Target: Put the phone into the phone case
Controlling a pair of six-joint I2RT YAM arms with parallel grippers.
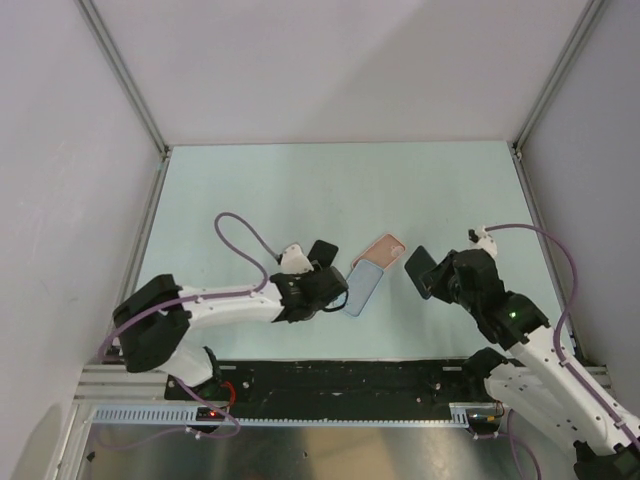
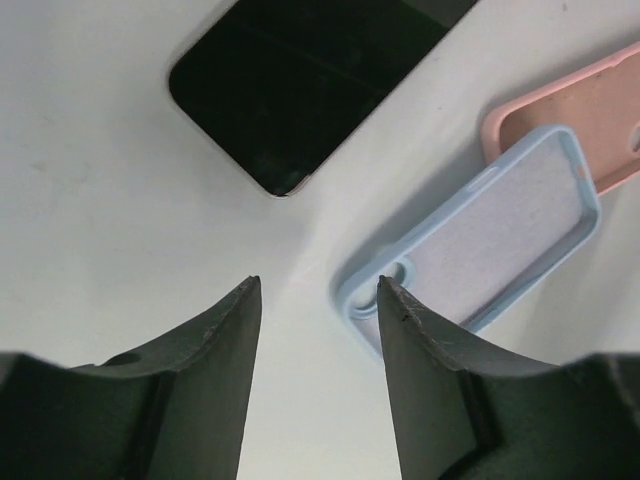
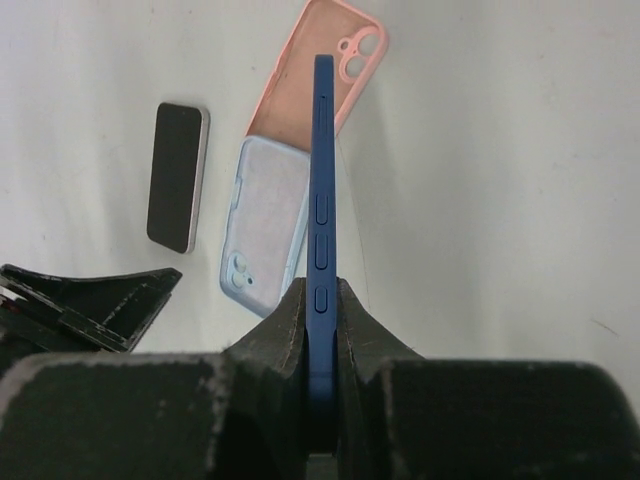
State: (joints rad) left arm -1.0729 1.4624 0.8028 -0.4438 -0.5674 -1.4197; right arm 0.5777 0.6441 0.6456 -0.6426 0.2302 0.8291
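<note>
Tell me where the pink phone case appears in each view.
Top external: pink phone case just right of picture centre.
Left wrist: pink phone case at the upper right edge, cut off.
Right wrist: pink phone case top centre, partly behind the dark blue slab.
Shared landmark: the light-blue case overlapping its one end.

Bright, even, diffuse light fills all 3 views, leaving only faint soft-edged shadows on the desk (image 1: 300,190). In the left wrist view the desk bleaches nearly white, and the light blue case (image 2: 480,235) casts a soft grey shadow toward its upper left. Both wrist views render their own dark claw fingers (image 2: 200,370) slightly soft at the bottom edge.
</note>
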